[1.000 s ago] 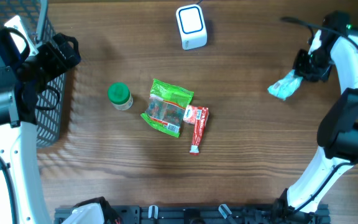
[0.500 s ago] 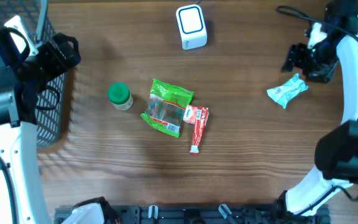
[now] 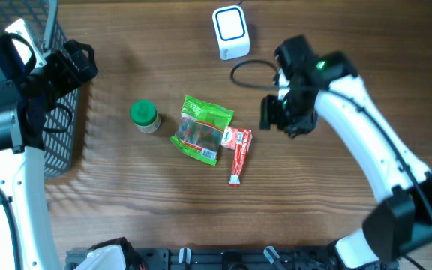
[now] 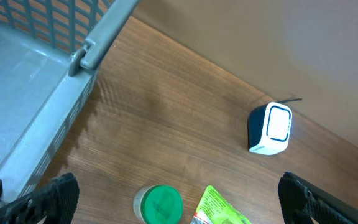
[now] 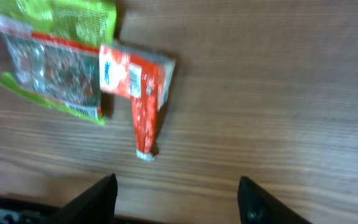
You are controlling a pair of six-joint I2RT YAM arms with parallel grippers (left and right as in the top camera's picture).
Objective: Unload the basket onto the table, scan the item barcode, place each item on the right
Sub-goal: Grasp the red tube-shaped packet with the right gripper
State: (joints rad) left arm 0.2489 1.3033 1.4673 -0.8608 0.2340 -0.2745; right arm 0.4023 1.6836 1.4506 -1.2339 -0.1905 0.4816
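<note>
Overhead: bright, even, diffuse light; table [image 3: 163, 217] grain sharp; basket [image 3: 58, 142] throws a soft barred shadow rightward. Left wrist: sharp, with a pale sheen on the wood and the near basket wall slightly soft. Right wrist: motion blur throughout, red packet [image 5: 135, 87] print smeared.

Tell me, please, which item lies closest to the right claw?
The red tube, lying right of the green packet; the green-lidded jar is farthest.
</note>
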